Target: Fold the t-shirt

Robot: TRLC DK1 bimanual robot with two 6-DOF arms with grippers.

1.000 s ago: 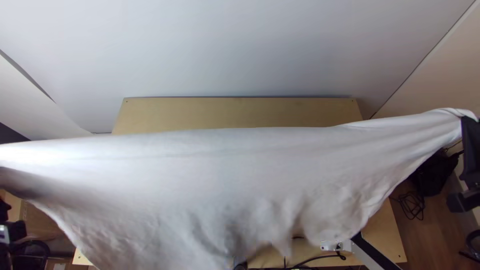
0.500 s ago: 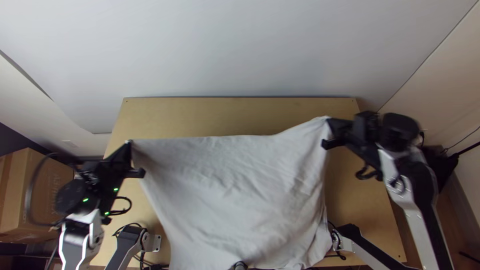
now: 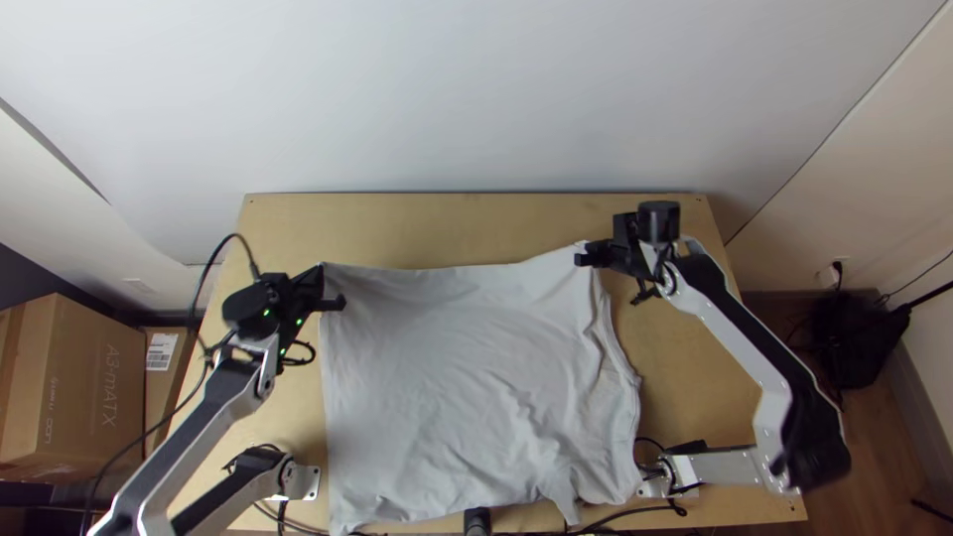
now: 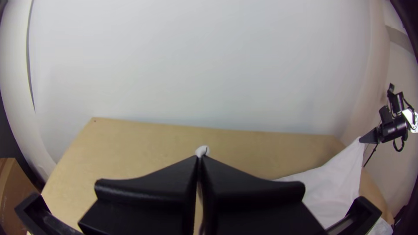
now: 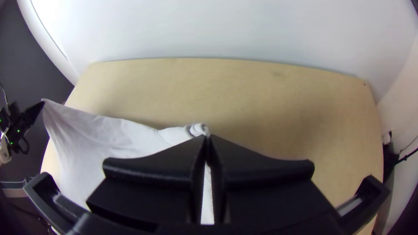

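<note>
Behind the bench (image 3: 447,226) is a big white wall (image 3: 476,99). On and over the bench, the t-shirt (image 3: 457,387) is spread out wide, with some wrinkles. Left tool (image 4: 200,160) and right tool (image 5: 207,138) are each pinched tight on a far corner of it. It looks like time to lay it flat before any fold. Next, both should set their corners down gently, keeping the cloth pulled smooth.

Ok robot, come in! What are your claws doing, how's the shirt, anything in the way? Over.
Left claw shut on far-left corner of shirt. Right claw shut on far-right one. Shirt spread, wrinkly. Black post at its near edge.
</note>
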